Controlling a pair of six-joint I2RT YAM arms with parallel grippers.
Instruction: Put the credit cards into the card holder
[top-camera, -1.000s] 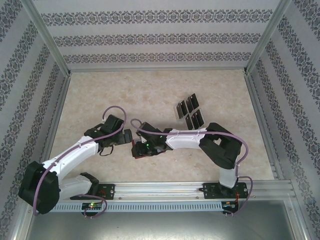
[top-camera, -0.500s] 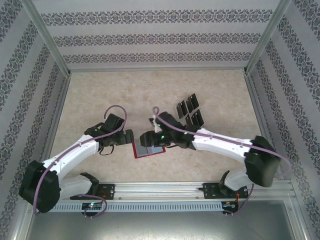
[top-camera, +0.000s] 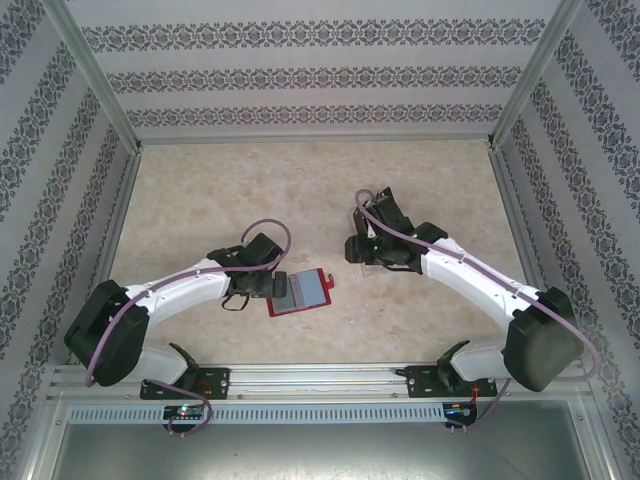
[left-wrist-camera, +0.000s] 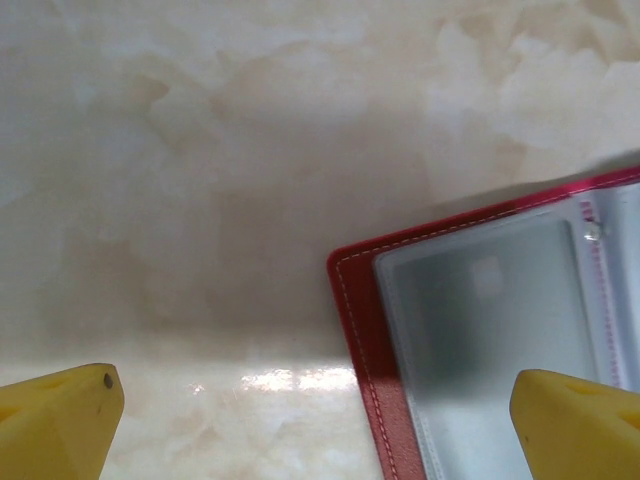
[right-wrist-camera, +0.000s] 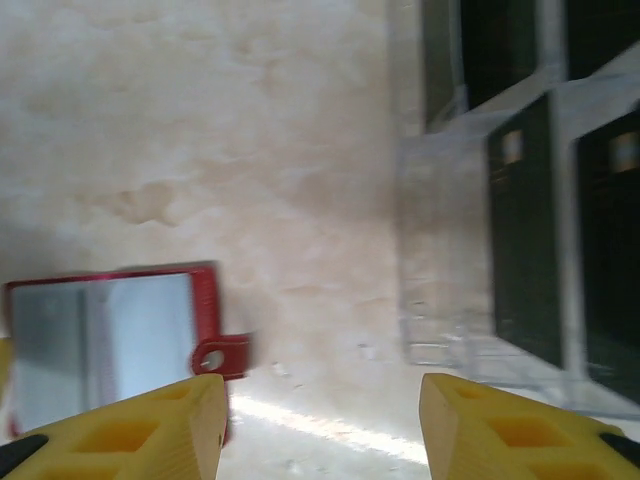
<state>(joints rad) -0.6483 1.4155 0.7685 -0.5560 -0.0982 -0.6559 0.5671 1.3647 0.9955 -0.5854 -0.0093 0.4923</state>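
The card holder (top-camera: 301, 292) is a red wallet lying open on the table, grey plastic pockets up, its clasp tab (right-wrist-camera: 220, 355) pointing right. My left gripper (top-camera: 266, 287) is open at the wallet's left edge. In the left wrist view the wallet's corner (left-wrist-camera: 360, 330) lies between the yellow fingertips (left-wrist-camera: 62, 420), untouched. My right gripper (top-camera: 358, 250) is open and empty, raised well above the table beside the credit cards (right-wrist-camera: 525, 230). The black cards stand in a clear stand (right-wrist-camera: 450, 260). In the top view the right arm hides most of them.
Metal rails (top-camera: 115, 250) and patterned walls close in the marble table (top-camera: 200, 190) on three sides. The arm bases sit on a rail at the near edge (top-camera: 320, 380). Bare table lies behind and to the left of the wallet.
My right gripper has left the wallet and swung back and right to the card stand. The wallet now lies open. My left gripper has shifted right to the wallet's left edge.
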